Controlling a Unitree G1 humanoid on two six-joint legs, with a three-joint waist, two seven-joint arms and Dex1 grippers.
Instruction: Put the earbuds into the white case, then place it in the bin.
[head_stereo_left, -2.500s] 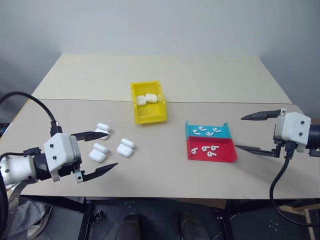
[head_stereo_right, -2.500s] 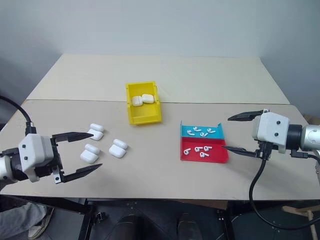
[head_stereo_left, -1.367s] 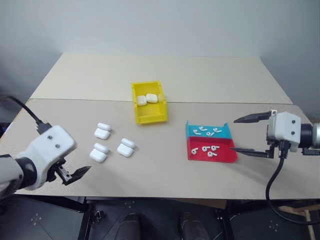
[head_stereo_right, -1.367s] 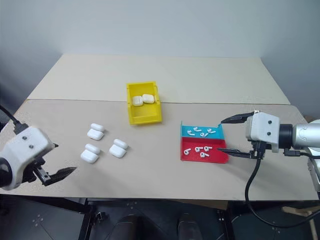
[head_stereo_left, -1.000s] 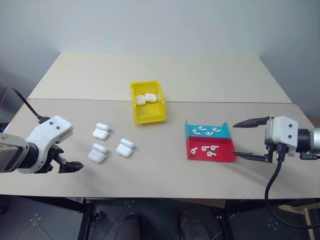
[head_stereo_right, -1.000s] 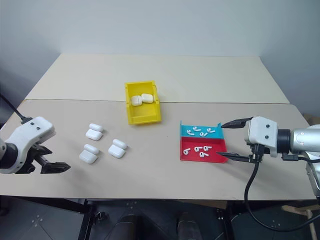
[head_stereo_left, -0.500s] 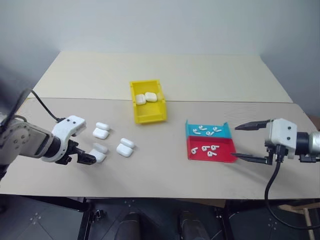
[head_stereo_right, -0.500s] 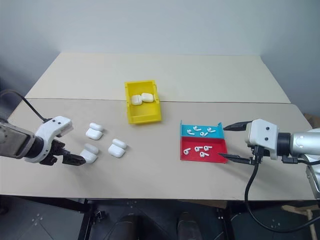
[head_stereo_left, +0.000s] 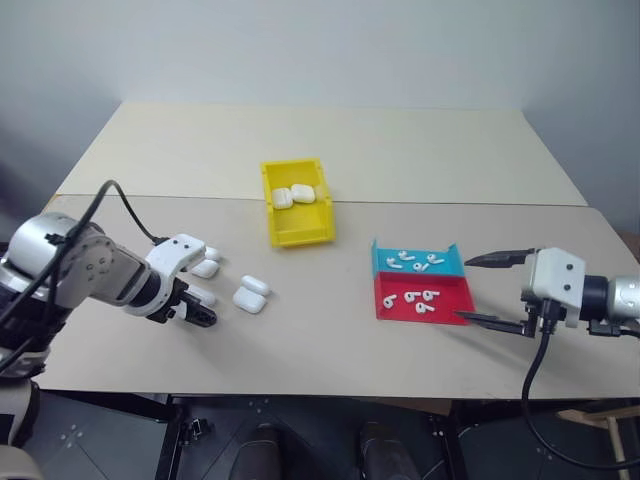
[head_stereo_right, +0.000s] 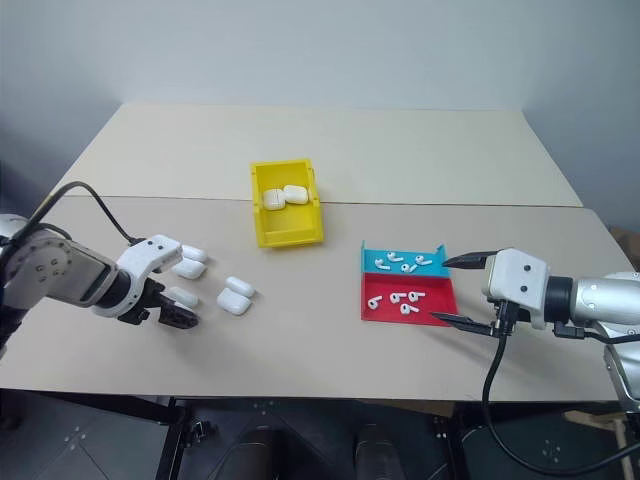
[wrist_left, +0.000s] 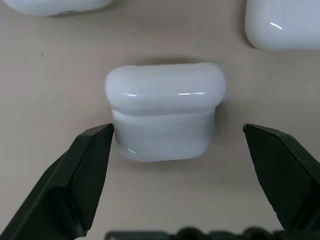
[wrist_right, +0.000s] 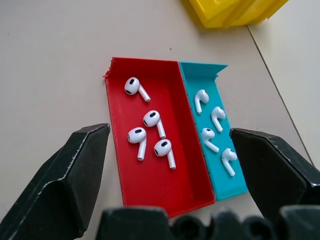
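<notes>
Several open white cases lie on the left of the table, among them a pair (head_stereo_left: 250, 294). My left gripper (head_stereo_left: 192, 306) points steeply down over the nearest white case (wrist_left: 165, 112), open, one finger on each side and not touching it. Earbuds lie in a red tray (wrist_right: 150, 175) and a blue tray (wrist_right: 225, 185); several earbuds (wrist_right: 150, 135) show between the open fingers of my right gripper (head_stereo_left: 495, 291), which hovers just right of the trays, holding nothing. The yellow bin (head_stereo_left: 300, 232) stands behind the middle of the table with two cases (head_stereo_left: 293, 196) inside.
A seam (head_stereo_left: 450, 204) runs across the table behind the bin, joining a second tabletop. Bare table lies between the cases and the trays. A black cable (head_stereo_left: 120, 195) loops off my left arm above the table's left edge.
My left arm swung in from the table's front left edge to the cases and tipped its open gripper down over the nearest one. The right gripper barely moved.
</notes>
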